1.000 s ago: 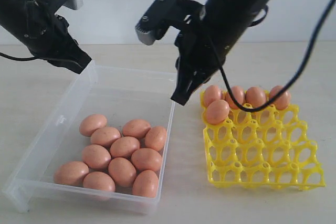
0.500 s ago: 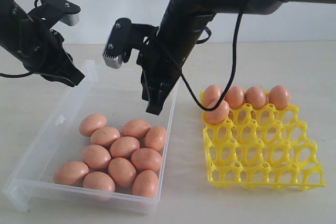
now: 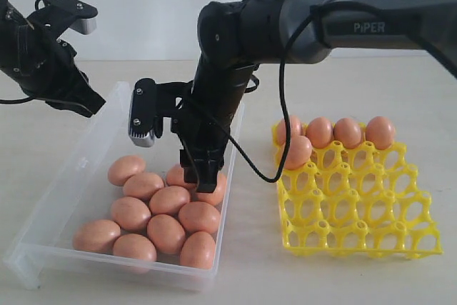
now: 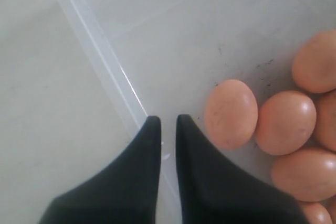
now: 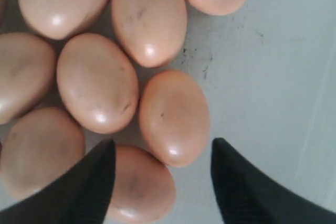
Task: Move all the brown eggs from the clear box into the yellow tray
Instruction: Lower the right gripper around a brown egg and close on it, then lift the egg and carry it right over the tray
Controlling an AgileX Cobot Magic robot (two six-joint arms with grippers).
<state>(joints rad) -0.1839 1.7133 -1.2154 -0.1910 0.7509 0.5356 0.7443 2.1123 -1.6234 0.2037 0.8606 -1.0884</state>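
In the exterior view, the clear box (image 3: pixel 75 169) lay on the left of the pale worktop (image 3: pixel 250 276) and the yellow tray (image 3: pixel 357 212) on the right, just apart from each other. A cluster of brown eggs (image 3: pixel 169 200) sat in the near half of the box; five more sat in the tray – four along its far row, one in the next row at the left end. The right hand (image 3: pixel 201 175) reached across the middle and hung low over the far edge of the cluster. The left hand (image 3: pixel 93 101) hovered above the box's far left corner.

In the left wrist view, the left hand (image 4: pixel 166 119) had its two dark fingers (image 4: pixel 142 171) drawn almost together, nothing between them, over the box's wall (image 4: pixel 105 61). Several eggs (image 4: pixel 231 114) lay on the box floor to one side of it.

In the right wrist view, the right hand (image 5: pixel 163 145) stood with its fingers (image 5: pixel 94 182) spread wide – one egg (image 5: pixel 173 116) lay in line with the gap, ungripped, on the box floor (image 5: pixel 262 77), with others packed beside it.
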